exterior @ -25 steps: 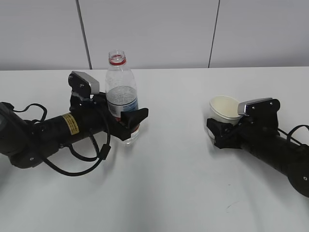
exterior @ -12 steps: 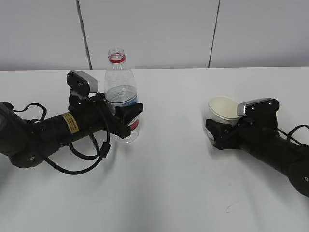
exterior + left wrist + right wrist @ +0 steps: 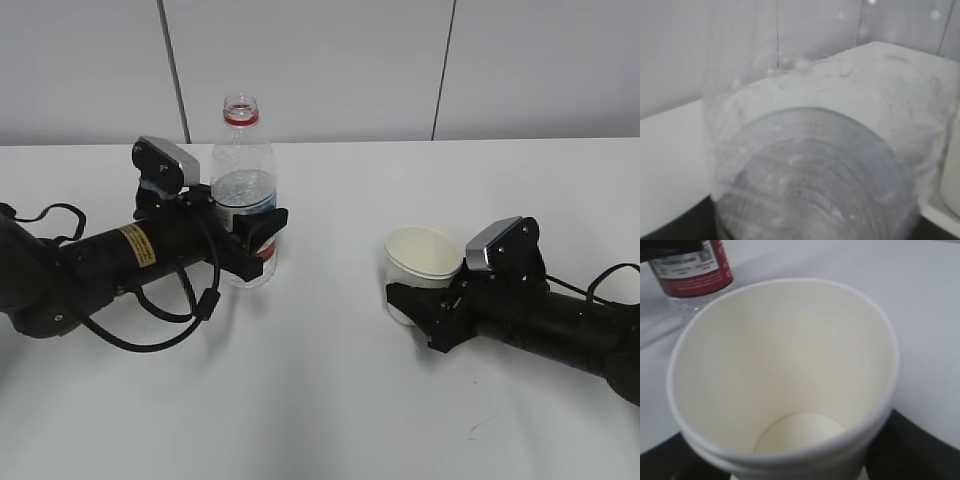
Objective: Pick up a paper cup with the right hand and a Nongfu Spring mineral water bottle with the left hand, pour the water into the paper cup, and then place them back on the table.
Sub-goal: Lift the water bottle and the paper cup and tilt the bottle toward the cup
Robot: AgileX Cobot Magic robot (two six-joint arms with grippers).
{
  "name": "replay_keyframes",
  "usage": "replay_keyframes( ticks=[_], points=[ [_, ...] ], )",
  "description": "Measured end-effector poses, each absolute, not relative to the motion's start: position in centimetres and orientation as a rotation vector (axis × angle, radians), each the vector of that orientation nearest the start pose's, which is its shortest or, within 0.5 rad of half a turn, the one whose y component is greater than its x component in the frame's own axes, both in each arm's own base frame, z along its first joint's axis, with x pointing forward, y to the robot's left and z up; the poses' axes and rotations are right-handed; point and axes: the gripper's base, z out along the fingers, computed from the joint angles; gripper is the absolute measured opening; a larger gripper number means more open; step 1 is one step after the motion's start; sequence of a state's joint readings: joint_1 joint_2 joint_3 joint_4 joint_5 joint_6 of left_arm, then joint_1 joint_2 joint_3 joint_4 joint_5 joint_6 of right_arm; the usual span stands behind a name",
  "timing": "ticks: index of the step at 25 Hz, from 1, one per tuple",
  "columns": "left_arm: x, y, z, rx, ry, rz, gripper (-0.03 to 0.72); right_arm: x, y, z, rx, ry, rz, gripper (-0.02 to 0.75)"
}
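The clear water bottle (image 3: 243,185) with a red neck ring and no cap stands upright at left, partly filled. My left gripper (image 3: 262,238), on the arm with the yellow sticker, is shut on its lower body at the red label. In the left wrist view the bottle (image 3: 815,165) fills the frame and hides the fingers. The cream-white paper cup (image 3: 421,262) sits in my right gripper (image 3: 418,312), tilted slightly away from the bottle. In the right wrist view the cup (image 3: 785,375) looks empty, with the bottle's red label (image 3: 692,267) behind it.
The white table (image 3: 330,400) spreads around both arms, with a small dark scuff (image 3: 478,428) at the front right. A grey panelled wall (image 3: 320,70) closes the far edge. Cables (image 3: 165,330) loop under the left arm.
My right gripper has carried the cup to the left, toward the bottle. My left gripper with the bottle has shifted slightly left and back.
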State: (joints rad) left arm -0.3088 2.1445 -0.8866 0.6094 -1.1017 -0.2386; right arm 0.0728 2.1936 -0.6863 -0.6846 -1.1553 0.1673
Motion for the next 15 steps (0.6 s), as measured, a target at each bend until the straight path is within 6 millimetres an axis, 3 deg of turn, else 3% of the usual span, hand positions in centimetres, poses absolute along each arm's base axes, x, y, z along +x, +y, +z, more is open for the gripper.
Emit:
replay_keyframes(
  ticks=[8,15],
  points=[
    [35.0,-15.3,14.1,0.86,1.604,-0.403,0.385,31.4,9.7,8.1,-0.713,1.761,0.624,0.506],
    [34.8,-14.8,15.4,0.981,1.613,-0.269,0.385,30.6,12.2,8.9,-0.743,1.777,0.711,0.505]
  ],
)
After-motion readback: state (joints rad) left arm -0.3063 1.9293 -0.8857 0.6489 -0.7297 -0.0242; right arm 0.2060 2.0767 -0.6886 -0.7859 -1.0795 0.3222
